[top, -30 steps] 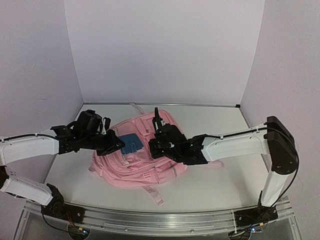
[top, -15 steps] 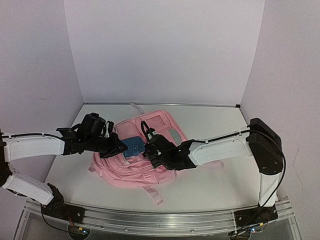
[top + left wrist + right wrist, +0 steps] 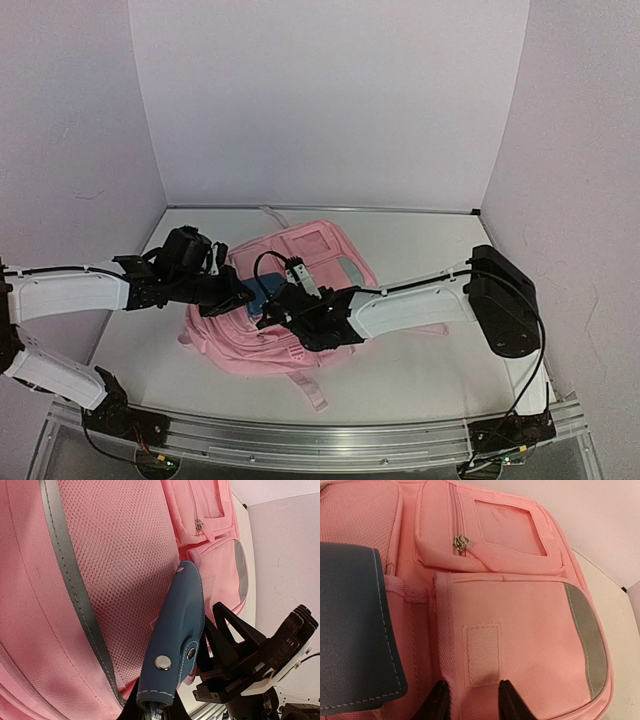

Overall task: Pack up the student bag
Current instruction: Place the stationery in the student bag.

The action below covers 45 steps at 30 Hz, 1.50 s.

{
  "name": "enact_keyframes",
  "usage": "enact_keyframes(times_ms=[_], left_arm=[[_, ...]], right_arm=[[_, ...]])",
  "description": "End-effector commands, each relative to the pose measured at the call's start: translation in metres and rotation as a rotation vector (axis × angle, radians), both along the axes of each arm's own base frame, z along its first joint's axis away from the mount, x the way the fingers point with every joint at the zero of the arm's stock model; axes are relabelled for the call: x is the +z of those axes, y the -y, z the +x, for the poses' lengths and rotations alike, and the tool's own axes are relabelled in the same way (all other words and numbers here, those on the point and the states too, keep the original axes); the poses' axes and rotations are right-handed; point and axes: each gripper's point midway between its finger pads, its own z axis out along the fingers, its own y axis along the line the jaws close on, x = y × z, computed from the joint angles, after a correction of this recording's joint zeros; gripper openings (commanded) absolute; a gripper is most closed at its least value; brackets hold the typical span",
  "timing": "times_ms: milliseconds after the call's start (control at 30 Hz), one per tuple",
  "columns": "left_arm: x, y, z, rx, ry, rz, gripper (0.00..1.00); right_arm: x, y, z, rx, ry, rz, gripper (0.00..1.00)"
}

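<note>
The backpack (image 3: 520, 620) is shown in matt pink woven cloth, with a coarse mesh panel (image 3: 125, 555) and smooth grey trim (image 3: 67, 580). The blue pouch (image 3: 175, 630) is finished smooth and leather-like, and is fitted with shiny metal snaps (image 3: 162, 662).

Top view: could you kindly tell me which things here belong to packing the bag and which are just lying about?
Part of the job:
- the student bag
- the blue snap case, held by the left gripper at the bag's mesh panel
- the right gripper, fingers apart over a front pocket

Just there:
- the table
- the white walls
</note>
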Motion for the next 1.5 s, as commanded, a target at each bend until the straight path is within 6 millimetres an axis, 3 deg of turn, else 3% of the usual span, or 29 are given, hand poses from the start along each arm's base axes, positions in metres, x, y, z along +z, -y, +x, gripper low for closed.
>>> enact_keyframes(times_ms=[0,133,300,433,667,1167,1300,1467], left_arm=[[-0.009,-0.002,-0.002,-0.007,-0.035,0.039,0.00],[-0.009,0.004,-0.001,-0.019,-0.042,0.019,0.00],[-0.003,0.016,0.002,-0.041,-0.037,-0.010,0.00],[-0.003,0.021,0.003,-0.047,-0.036,-0.015,0.00],[-0.007,0.039,0.000,-0.078,-0.050,-0.053,0.00],[-0.005,0.061,0.026,-0.019,-0.039,-0.135,0.00],[0.009,0.067,0.027,-0.018,-0.035,-0.192,0.00],[0.045,0.061,0.025,-0.005,0.018,-0.234,0.00]], right_arm=[[0.024,0.032,0.016,-0.151,0.102,-0.027,0.22],[0.047,0.030,0.016,-0.154,0.104,0.106,0.00],[0.075,0.023,0.018,-0.027,0.029,0.417,0.00],[0.082,0.025,0.022,0.054,-0.039,0.549,0.00],[0.077,0.017,0.021,0.111,-0.087,0.605,0.00],[0.089,0.012,0.014,0.150,-0.097,0.702,0.00],[0.090,0.012,0.012,0.166,-0.090,0.703,0.00],[0.087,0.015,0.011,0.158,-0.088,0.697,0.00]])
